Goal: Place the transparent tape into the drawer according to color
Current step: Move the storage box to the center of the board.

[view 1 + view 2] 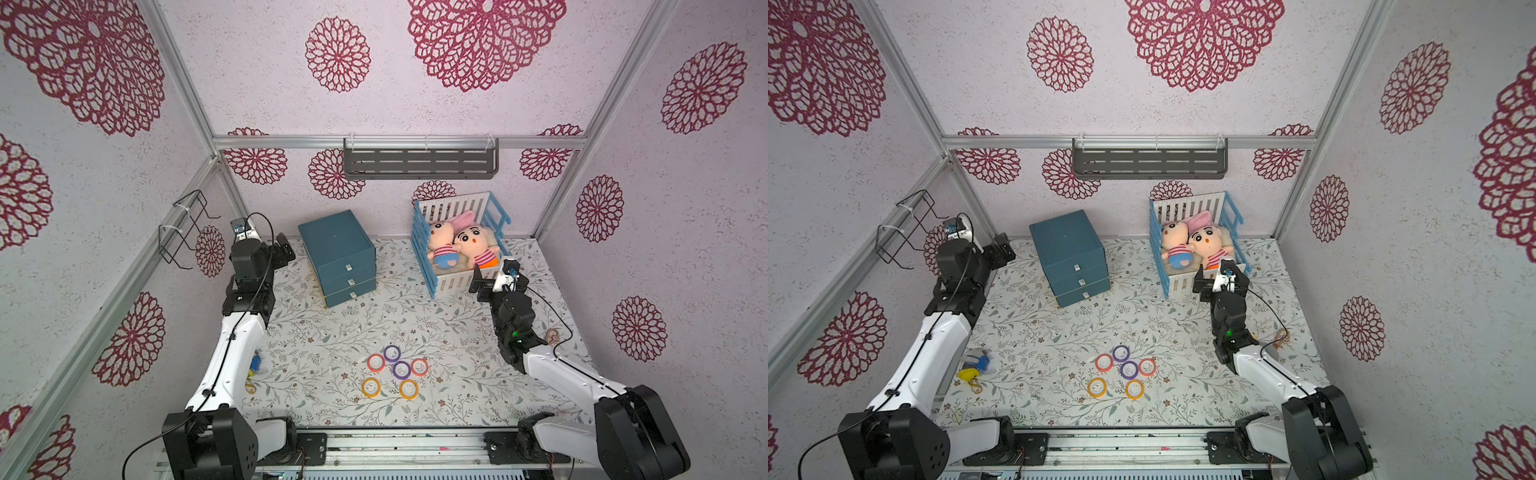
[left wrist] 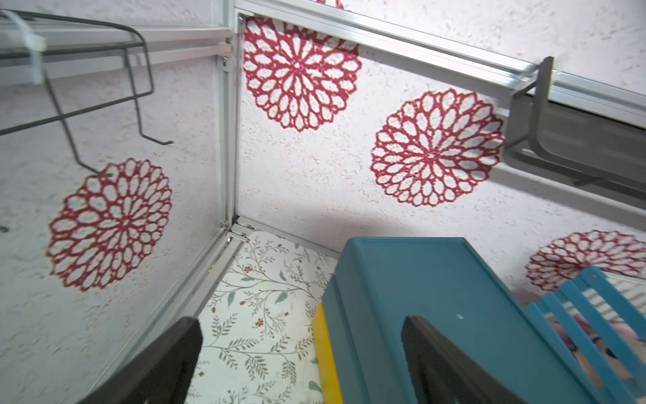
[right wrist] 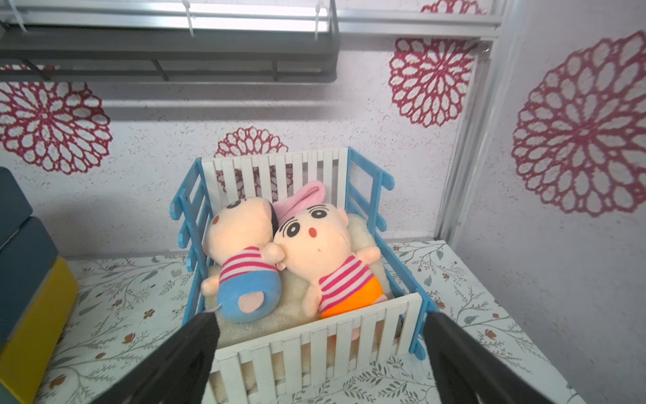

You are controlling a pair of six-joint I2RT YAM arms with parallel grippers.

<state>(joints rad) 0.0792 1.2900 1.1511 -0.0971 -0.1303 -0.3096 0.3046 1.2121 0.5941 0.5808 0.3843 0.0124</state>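
Observation:
Several transparent tape rolls lie flat in a cluster near the table's front. Two have purple rims, two red, two orange-yellow. The teal drawer unit stands at the back, its three drawer fronts flush. My left gripper hangs open and empty beside the unit's left side. Over at the crib's front corner, my right gripper is open too, with nothing in it. Both grippers are far from the rolls.
A blue-and-white toy crib with two plush dolls stands at the back right. A grey shelf hangs on the back wall, a wire rack on the left wall. A small keychain toy lies by the left arm.

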